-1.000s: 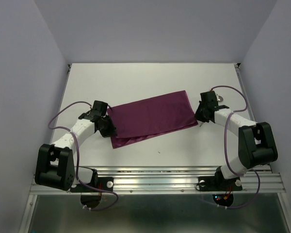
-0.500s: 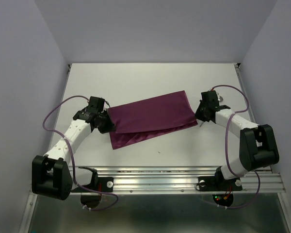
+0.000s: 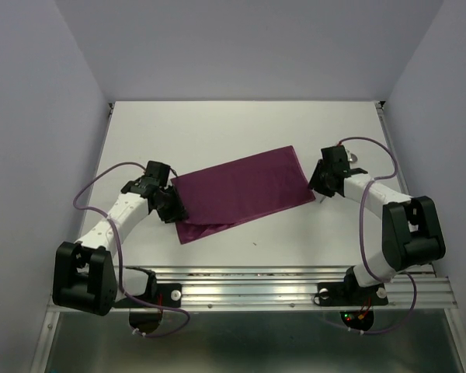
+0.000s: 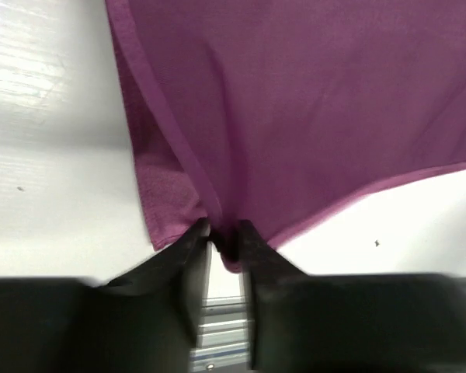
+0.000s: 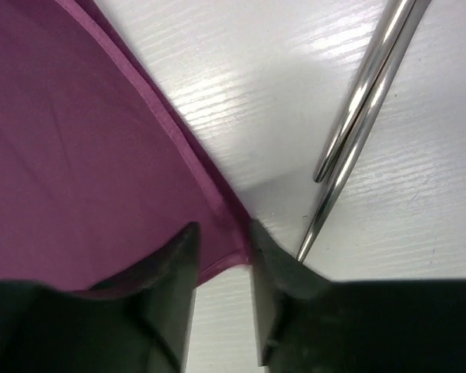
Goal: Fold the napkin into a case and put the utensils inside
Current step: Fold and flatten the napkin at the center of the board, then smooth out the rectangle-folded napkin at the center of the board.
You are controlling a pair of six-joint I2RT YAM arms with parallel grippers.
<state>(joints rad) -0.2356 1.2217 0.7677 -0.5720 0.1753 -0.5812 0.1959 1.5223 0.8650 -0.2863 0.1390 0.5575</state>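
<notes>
The plum-purple napkin lies folded as a slanted rectangle mid-table, a lower layer peeking out at its near left corner. My left gripper is at that left end. In the left wrist view its jaws stand slightly apart, a corner of the napkin sagging between the tips. My right gripper is at the right end, open, with the napkin's hem corner between its fingers. The utensils, two shiny silver handles, lie just right of that corner, mostly hidden under the right arm in the top view.
The white table ends in a metal rail at the near side. Grey walls close in the back and both sides. Purple cables loop off both arms.
Both grippers have gone from shut to open but the napkin's upper layer is still raised at its near left corner, between the left fingers. The left arm has shifted slightly back toward the near side.
</notes>
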